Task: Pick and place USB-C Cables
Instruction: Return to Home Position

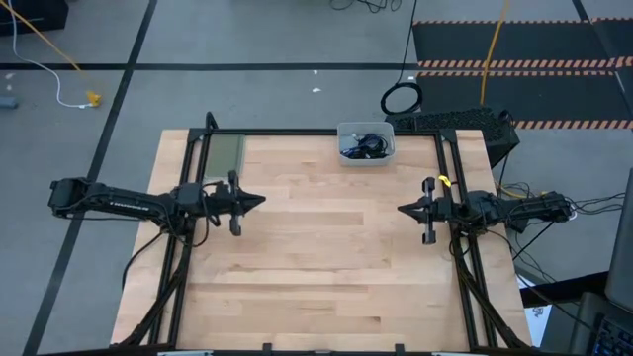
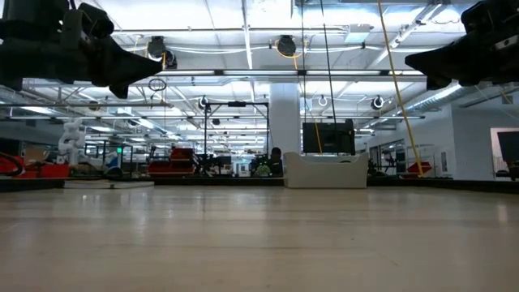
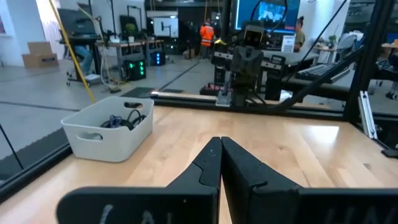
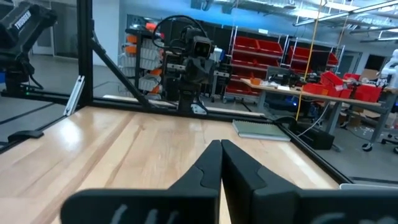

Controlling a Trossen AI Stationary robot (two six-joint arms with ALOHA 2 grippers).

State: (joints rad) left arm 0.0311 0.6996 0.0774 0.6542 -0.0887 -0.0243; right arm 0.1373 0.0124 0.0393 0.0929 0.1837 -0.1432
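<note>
A white bin [image 1: 367, 143] stands at the table's far edge, near the middle, and holds the USB-C cables [image 1: 362, 146], a dark tangle with some blue. The left wrist view shows the bin [image 3: 111, 130] with the cables [image 3: 124, 119] inside. My left gripper [image 1: 261, 201] hovers over the table's left part, shut, pointing right. My right gripper [image 1: 402, 209] hovers over the right part, shut, pointing left. Both hang clear of the tabletop in the low view, left gripper [image 2: 156, 66] and right gripper [image 2: 409, 60]. Each wrist view shows its own shut fingers, left [image 3: 221, 142] and right [image 4: 221, 144].
A greenish flat pad [image 1: 220, 155] lies at the table's far left corner. A black frame [image 1: 297, 133] runs along the table's edges. A large black cable ring [image 1: 401, 98] lies on the floor beyond the far edge. Bare wood [image 1: 326, 257] spreads between the two grippers.
</note>
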